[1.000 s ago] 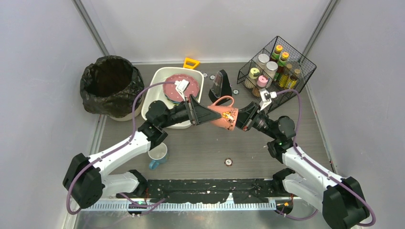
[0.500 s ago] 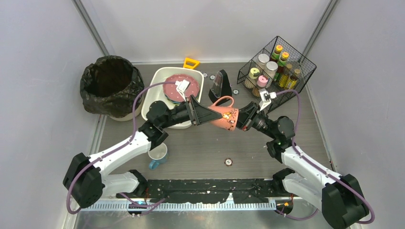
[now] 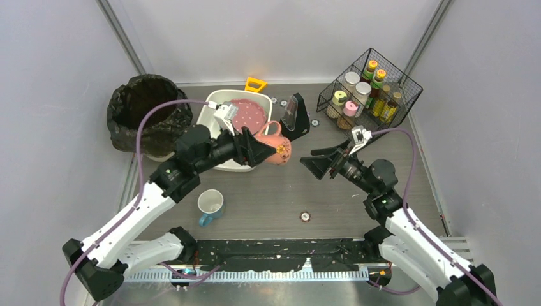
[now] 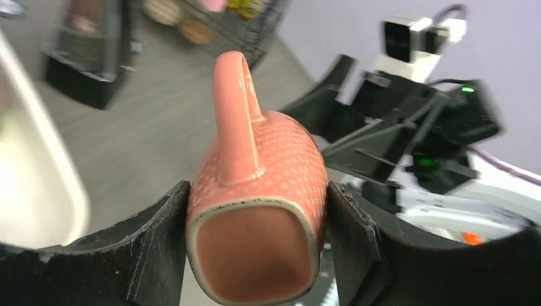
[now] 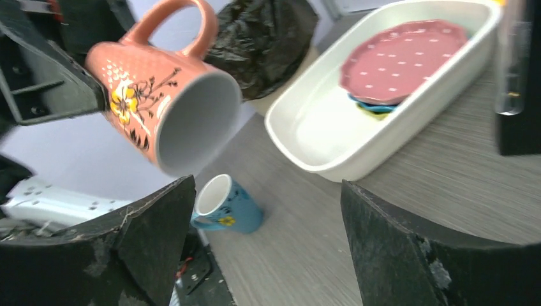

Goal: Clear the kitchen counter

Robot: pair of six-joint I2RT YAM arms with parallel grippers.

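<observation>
Between the left claw's [image 4: 258,191] fingers: salmon-pink floral mug [image 5: 172,95], clamped at its base, lying sideways, handle up, mouth facing the right claw [image 5: 265,191]. Right claw: jaws apart, empty, near the mug's mouth, not touching. Beneath both claws: kitchen counter [image 3: 274,197], dark wood-grain. Ahead of the right claw: white tub [image 5: 332,159] holding a pink dotted plate [image 5: 402,60]; blue mug [image 5: 226,204] standing on the counter.

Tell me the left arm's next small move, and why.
Probably swing the left gripper toward the tub: it alone grips the pink mug, held above the counter; the right gripper is open and clear of it, and the tub already holds plates.
</observation>
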